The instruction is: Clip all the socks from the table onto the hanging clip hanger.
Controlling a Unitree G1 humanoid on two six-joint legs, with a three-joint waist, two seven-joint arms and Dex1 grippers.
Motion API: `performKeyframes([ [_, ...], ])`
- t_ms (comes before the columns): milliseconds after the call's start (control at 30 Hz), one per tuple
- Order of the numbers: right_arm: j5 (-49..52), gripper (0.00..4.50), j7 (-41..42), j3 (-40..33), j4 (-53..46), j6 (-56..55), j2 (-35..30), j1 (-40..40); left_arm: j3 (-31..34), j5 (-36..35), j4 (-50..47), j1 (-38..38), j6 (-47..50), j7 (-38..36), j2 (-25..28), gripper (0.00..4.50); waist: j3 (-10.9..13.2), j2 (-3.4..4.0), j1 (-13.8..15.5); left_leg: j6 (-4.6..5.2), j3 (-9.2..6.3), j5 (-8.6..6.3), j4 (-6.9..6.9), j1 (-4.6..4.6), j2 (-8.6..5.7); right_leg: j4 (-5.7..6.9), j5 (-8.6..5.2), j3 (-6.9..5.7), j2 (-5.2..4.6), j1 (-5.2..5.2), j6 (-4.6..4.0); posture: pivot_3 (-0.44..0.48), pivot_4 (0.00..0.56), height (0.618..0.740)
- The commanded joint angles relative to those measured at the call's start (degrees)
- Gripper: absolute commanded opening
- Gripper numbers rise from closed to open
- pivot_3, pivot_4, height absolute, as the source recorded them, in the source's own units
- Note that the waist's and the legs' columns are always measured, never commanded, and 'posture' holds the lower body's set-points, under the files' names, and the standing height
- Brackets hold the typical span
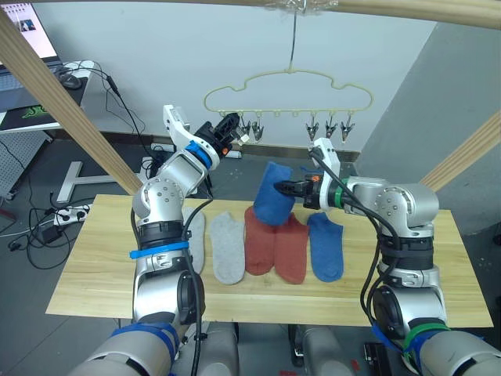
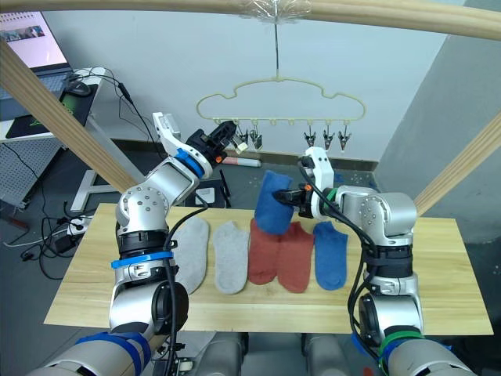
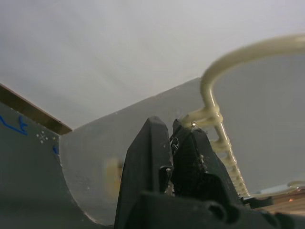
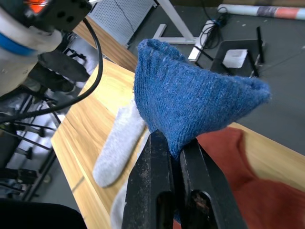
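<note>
- Right pincer (image 1: 291, 188) is closed tight on one blue sock (image 1: 274, 202), pinching a fold of its knit so the sock hangs lifted above the middle of the tabletop (image 1: 86, 274), over the rust-red pair.
- Left pincer (image 1: 232, 128) is raised to the clip hanger (image 1: 288, 88) and closed on the leftmost clip (image 1: 244, 133); in the left wrist view its fingers press together right beneath the pale wire.
- Step in hand, as I judge it: bring the sock's cuff up to that clip while the left pincer squeezes it open.
- To do it well, offer a single free edge of the cuff, not the bunched fold, and keep the hanger from swinging on its hook.
- Let go with the right pincer only once the clip has bitten; a thick wad of knit could slip out.
- Held sock: soft ribbed blue knit, short, drooping in a loose cone from the grip.
- Five socks lie flat, side by side, across the middle of the tabletop: two light grey (image 1: 228, 247), two rust-red (image 1: 291, 248), one blue (image 1: 325, 245) nearest the right end.
- None of the socks is clipped yet.
</note>
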Motion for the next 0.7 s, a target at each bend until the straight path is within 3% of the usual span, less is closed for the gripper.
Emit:
performKeyframes([
  [33, 1.3, 0.04, -0.5, 0.6, 3.7, -4.1, 1.7, -3.1, 0.9, -3.0, -3.1, -1.2, 1.7, 1.0, 0.6, 0.11, 0.0, 0.0, 0.0, 0.0, 0.0, 0.0, 0.0, 0.0, 0.01, 0.02, 0.0, 0.0, 0.0, -0.01, 0.0, 0.068, 0.2, 0.74],
  [300, 1.3, 0.04, -0.3, 2.2, 12.6, -9.2, 3.7, -7.9, 2.4, -7.5, -4.9, -0.2, 6.3, 3.9, 0.9, 0.11, 0.0, 0.0, 0.0, -0.02, 0.0, 0.01, 0.0, 0.0, 0.02, 0.15, 0.0, 0.0, 0.01, -0.07, 0.0, 0.076, 0.195, 0.74],
  [700, 1.7, 0.04, 1.2, 3.6, 17.6, -12.1, 3.7, -12.4, 1.1, -7.5, -7.3, 0.9, 7.1, 4.3, 1.6, 0.11, -0.1, -0.01, 0.1, -0.09, 0.0, 0.06, 0.01, 0.0, 0.02, 0.25, 0.0, 0.0, 0.01, -0.1, -0.01, 0.091, 0.182, 0.74],
])
